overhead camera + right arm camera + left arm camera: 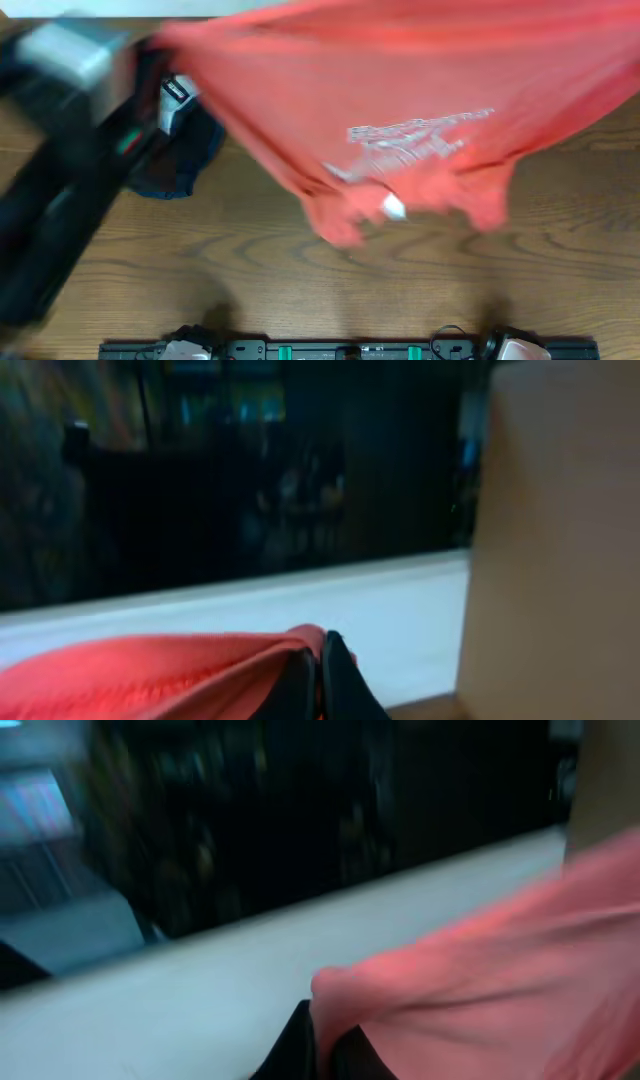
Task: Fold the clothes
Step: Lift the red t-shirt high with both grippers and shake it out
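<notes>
Overhead: shirt [420,90] hangs stretched L-R above table [300,270]; left gripper [322,1025], right gripper [320,652] each pinch its edge, one per end, neither nearer.

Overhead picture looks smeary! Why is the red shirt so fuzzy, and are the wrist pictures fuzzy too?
Overhead: the coral-red cotton T-shirt and the grey-and-black robot arm are motion-blurred, its white lettering unreadable, while the brown wooden table looks sharp. Left wrist: everything smeared, the shirt a pink blur. Right wrist: dim and soft, dark background out of focus.
</notes>
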Motion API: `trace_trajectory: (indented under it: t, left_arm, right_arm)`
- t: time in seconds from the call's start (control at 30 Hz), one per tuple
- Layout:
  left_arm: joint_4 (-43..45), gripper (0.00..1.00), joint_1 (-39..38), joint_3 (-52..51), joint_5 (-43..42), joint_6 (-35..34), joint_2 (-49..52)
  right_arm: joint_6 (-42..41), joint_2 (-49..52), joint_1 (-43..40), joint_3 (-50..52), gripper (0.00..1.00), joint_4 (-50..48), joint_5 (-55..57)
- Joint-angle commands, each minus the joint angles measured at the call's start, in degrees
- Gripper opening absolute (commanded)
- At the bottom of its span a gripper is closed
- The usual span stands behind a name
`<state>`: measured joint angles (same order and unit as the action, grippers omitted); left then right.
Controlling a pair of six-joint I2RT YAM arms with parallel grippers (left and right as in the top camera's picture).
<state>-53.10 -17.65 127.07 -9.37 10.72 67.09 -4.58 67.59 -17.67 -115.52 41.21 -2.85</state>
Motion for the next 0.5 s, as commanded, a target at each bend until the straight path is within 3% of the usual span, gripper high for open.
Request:
trace_trajectory:
  t: [0.0, 0.23, 0.47]
  left_arm:
    - [-2.9, 0.06, 0.5, 6.1, 1.1, 5.5, 0.9]
    - [-4.9, 0.06, 0.5, 11.8, 9.9, 8.3, 0.8]
    - [-4.2, 0.06, 0.5, 16.0, 11.4, 9.2, 0.8]
  right_arm:
    - [-1.0, 1.7, -1.6, -3.1, 0.01, 2.9, 0.5]
    - [-3.3, 1.1, -1.6, -9.2, 0.01, 4.8, -0.2]
    - [-3.3, -0.2, -1.6, -13.9, 0.01, 5.3, -0.4]
